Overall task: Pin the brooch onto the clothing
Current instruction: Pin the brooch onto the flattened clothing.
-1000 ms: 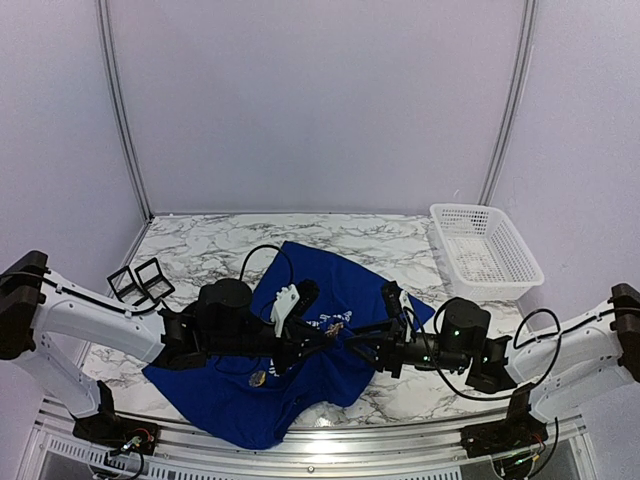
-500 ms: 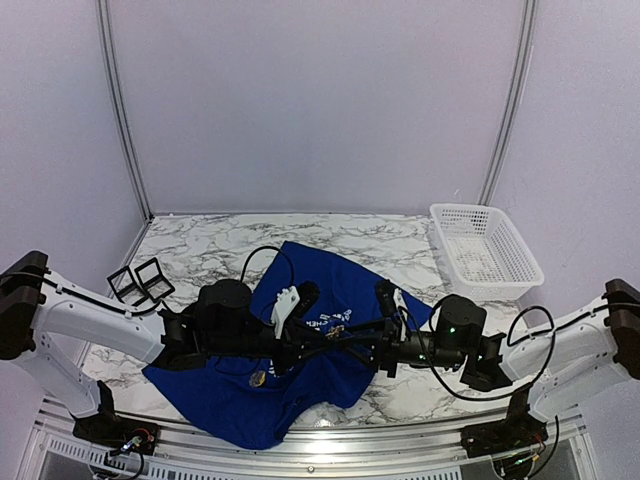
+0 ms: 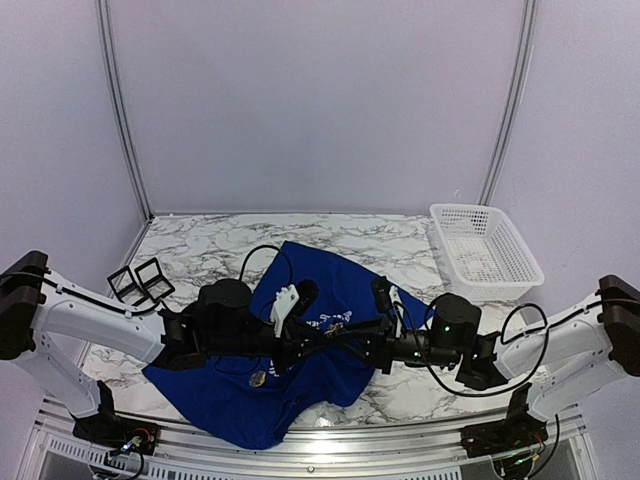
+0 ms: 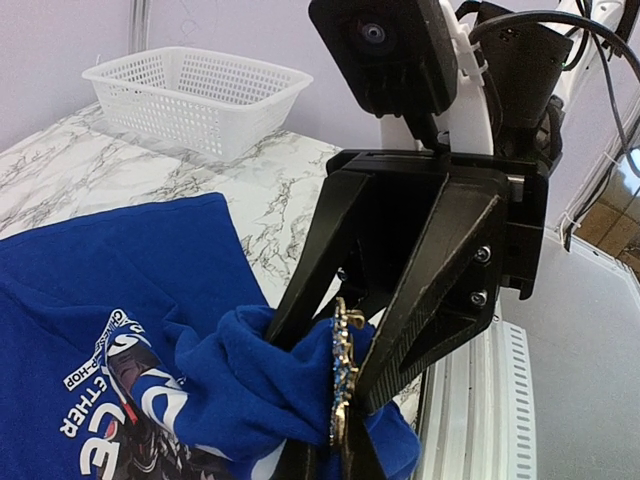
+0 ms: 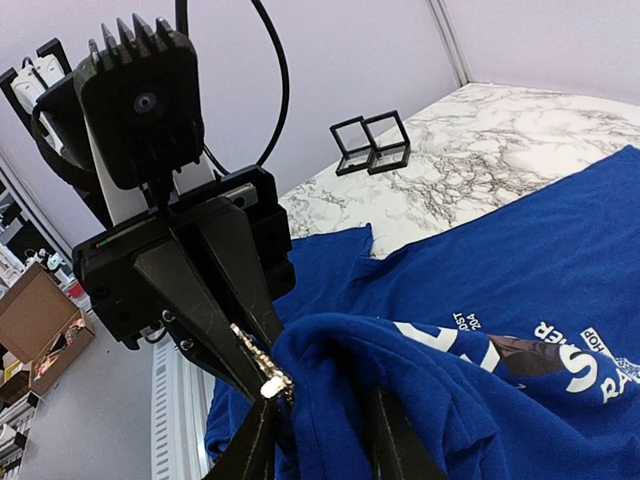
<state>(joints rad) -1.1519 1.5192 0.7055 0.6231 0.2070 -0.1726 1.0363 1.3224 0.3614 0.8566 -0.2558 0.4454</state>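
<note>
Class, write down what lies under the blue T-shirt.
The marble table shows all round the T-shirt, so the shirt rests on it. Whatever lies directly beneath is covered by the cloth and the arms above it.

L gripper (image 5: 263,378) pinches brooch (image 5: 257,358); bunched shirt (image 5: 520,285) between R gripper (image 5: 320,445) fingers.

T-shirt (image 3: 222,402) on table (image 3: 200,245) centre, basket (image 3: 485,255) far right, frames (image 3: 140,282) left

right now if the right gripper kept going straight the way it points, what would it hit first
Probably the raised fold of the T-shirt already between the fingers of the right gripper, then straight behind it the brooch pinched by the left gripper; depth between them is unclear.
</note>
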